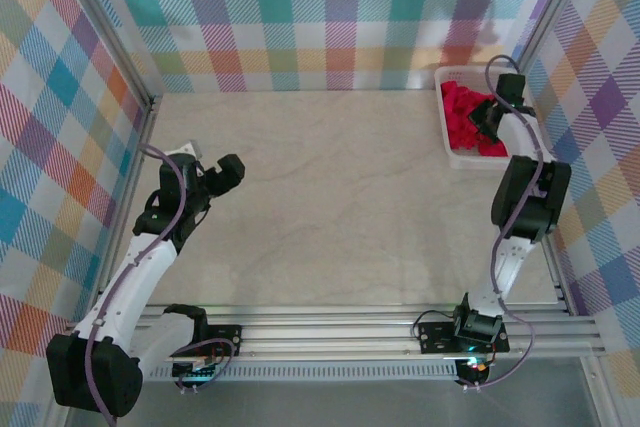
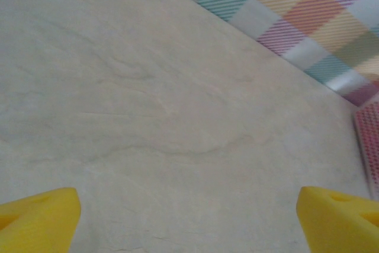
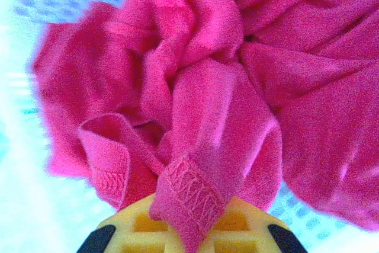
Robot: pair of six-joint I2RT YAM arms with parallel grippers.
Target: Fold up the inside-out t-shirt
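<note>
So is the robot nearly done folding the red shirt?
Not nearly. Nothing is folded: the t-shirt lies crumpled in the white basket. In hand: the right gripper is down at it, a hem lying over its finger; a firm grip can't be confirmed. The left gripper hovers open over the table. Left: lifting out, spreading, folding.

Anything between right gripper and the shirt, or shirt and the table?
Nothing before the t-shirt: its hem drapes a finger of the right gripper. The basket bottom lies between the t-shirt and the table.
</note>
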